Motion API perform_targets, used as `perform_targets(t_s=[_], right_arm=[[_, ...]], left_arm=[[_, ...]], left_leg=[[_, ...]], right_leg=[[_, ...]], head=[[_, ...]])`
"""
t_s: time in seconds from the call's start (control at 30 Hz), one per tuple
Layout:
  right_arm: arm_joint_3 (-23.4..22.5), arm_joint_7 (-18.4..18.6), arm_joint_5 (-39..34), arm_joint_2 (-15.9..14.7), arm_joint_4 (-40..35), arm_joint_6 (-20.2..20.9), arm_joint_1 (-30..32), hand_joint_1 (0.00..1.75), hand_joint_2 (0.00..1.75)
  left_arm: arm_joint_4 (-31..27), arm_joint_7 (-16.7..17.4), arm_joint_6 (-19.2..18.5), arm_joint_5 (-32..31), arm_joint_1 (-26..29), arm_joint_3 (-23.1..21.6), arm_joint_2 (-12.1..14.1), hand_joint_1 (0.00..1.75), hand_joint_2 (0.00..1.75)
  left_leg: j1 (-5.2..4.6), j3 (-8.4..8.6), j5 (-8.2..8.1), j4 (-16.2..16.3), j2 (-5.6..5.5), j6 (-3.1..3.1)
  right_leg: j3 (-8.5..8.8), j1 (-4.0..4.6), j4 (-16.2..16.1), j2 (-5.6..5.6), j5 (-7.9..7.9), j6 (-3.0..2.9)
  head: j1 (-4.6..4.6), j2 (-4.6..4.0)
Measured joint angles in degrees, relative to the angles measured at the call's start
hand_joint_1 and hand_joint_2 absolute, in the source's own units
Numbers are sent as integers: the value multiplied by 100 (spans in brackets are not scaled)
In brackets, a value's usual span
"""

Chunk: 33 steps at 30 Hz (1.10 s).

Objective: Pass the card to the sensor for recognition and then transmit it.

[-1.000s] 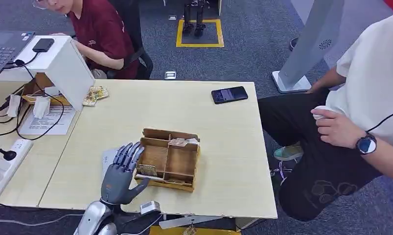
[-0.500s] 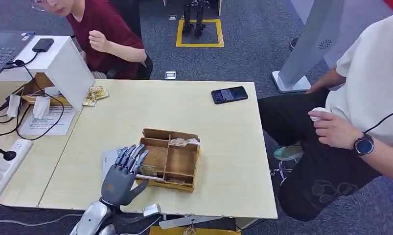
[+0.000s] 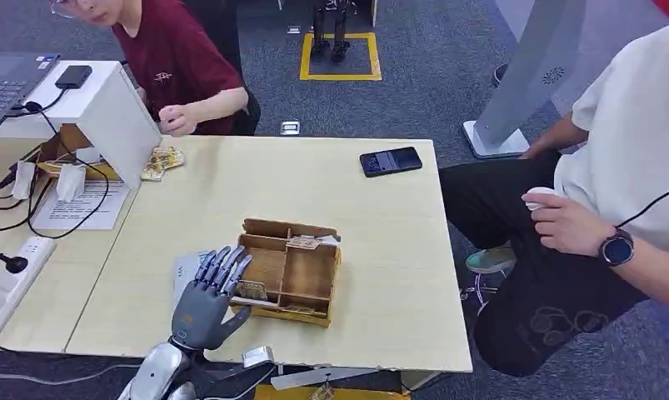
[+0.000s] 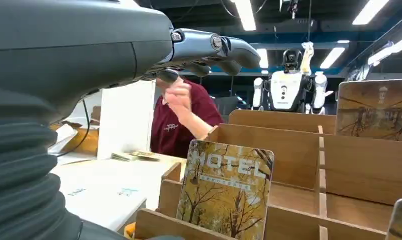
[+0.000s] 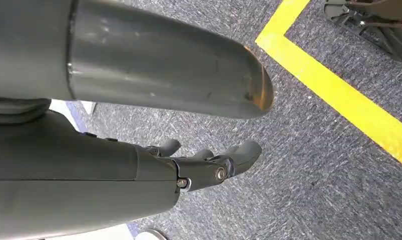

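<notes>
A wooden divided box (image 3: 314,275) sits near the table's front edge. A "HOTEL" card (image 3: 250,290) (image 4: 224,187) with a tree picture stands upright in its front-left compartment. A second card (image 3: 304,242) (image 4: 376,110) leans in a back compartment. My left hand (image 3: 204,296) hovers at the box's left side, fingers (image 4: 209,47) spread above the HOTEL card and holding nothing. My right hand (image 5: 204,165) hangs over grey carpet, fingers loosely extended and empty. A white stand (image 3: 106,108) with a small black device (image 3: 72,76) on top sits at the table's far left.
A black phone (image 3: 390,160) lies at the far right of the table. Loose cards (image 3: 162,158) lie beside the white stand. A paper sheet (image 3: 183,268) lies under my left hand. A person in red (image 3: 181,58) sits behind the table; another person (image 3: 614,192) sits to the right.
My left hand has dipped slightly. The person in red lowered an arm toward the table.
</notes>
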Motion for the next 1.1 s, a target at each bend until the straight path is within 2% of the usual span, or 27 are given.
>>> perform_targets(t_s=[0.3, 0.53, 0.93, 1.0, 1.07, 1.1], right_arm=[[-2, -4, 0, 0, 0, -7, -1, 0, 0], [-4, -7, 17, 4, 0, -9, -1, 0, 0], [-44, -7, 15, 7, 0, 0, -2, 0, 0], [-48, -7, 15, 7, 0, 0, -2, 0, 0], [-50, -7, 15, 7, 0, 0, -2, 0, 0], [-52, -5, 15, 7, 0, 0, -2, 0, 0]], left_arm=[[83, 15, 0, -9, -21, 0, 2, 0, 175], [179, 168, 0, -230, -30, 0, 7, 0, 175], [308, 155, 0, -166, -45, -2, 48, 2, 175], [330, 149, 0, -160, -44, -2, 48, 175, 175], [354, 122, -18, -155, -47, -2, 50, 175, 175], [369, 116, -28, -144, -47, -2, 50, 166, 175]], left_leg=[[0, 0, 0, 0, 0, 0], [0, 0, 0, 0, 0, 0], [0, 0, 0, 0, 0, 0], [0, 0, 0, 0, 0, 0], [0, 0, 0, 0, 0, 0], [0, 0, 0, 0, 0, 0]], right_leg=[[0, 0, 0, 0, 0, 0], [0, 0, 0, 0, 0, 0], [0, 0, 0, 0, 0, 0], [0, 0, 0, 0, 0, 0], [0, 0, 0, 0, 0, 0], [0, 0, 0, 0, 0, 0]], head=[[2, 0], [0, 0], [2, 0], [0, 0], [2, 0], [0, 0]])
